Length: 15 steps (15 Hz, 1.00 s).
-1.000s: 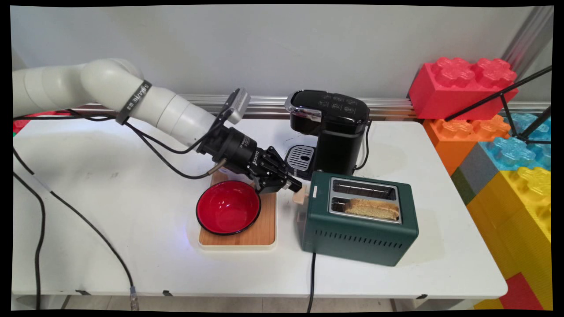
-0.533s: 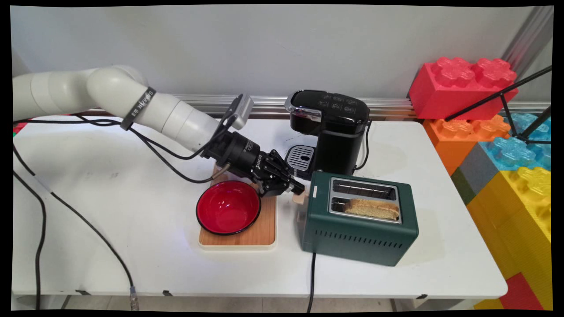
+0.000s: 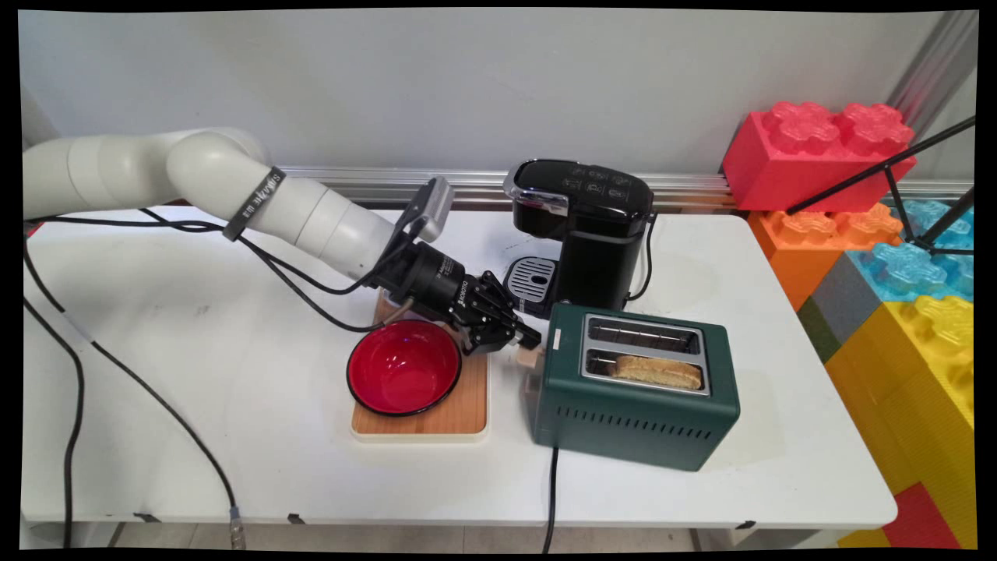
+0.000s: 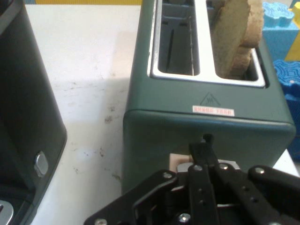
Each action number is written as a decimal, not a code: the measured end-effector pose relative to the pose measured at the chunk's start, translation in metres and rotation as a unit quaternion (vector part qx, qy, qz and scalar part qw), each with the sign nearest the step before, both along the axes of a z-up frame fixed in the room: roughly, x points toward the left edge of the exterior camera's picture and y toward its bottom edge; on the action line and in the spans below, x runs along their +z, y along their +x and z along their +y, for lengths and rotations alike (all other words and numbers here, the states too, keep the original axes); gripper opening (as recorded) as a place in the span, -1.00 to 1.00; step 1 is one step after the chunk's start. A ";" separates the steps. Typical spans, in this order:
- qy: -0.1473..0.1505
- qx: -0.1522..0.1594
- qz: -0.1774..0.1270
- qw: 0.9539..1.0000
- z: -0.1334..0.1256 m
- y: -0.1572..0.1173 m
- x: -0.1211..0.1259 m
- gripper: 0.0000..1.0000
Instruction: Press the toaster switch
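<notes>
The gripper is pressed against the left end of the green toaster, its jaws closed together with their tips resting on top of the pale lever that rides in the slot on that end face. In the hand view the two fingers stand side by side just above the lever's beige tab.

A slice of bread stands up out of the toaster's nearer slot; the farther slot is empty.

The lever looks like a small, stiff plastic tab (smooth, so probably slippery under hard fingertips), best met squarely on its flat top close to the toaster wall.

The toaster itself seems heavy enough to stay put. The bread is light and crumbly.

Left of the toaster a red bowl sits on a wooden board; behind the toaster stands a black coffee machine.
</notes>
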<state>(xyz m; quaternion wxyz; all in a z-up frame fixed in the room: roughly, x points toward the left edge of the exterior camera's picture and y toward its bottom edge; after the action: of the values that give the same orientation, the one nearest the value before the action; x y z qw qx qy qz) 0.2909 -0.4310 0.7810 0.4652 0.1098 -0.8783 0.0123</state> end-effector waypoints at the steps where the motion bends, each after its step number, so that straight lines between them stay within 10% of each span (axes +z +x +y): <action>1: -0.001 0.000 -0.002 1.000 0.000 0.000 -0.002 -1.00; 15: -0.006 -0.013 -0.022 1.000 0.002 -0.002 -0.023 -1.00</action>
<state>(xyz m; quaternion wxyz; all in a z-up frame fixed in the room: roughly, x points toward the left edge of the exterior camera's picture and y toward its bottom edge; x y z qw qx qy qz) 0.2893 -0.4292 0.7580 0.4464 0.0950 -0.8896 0.0140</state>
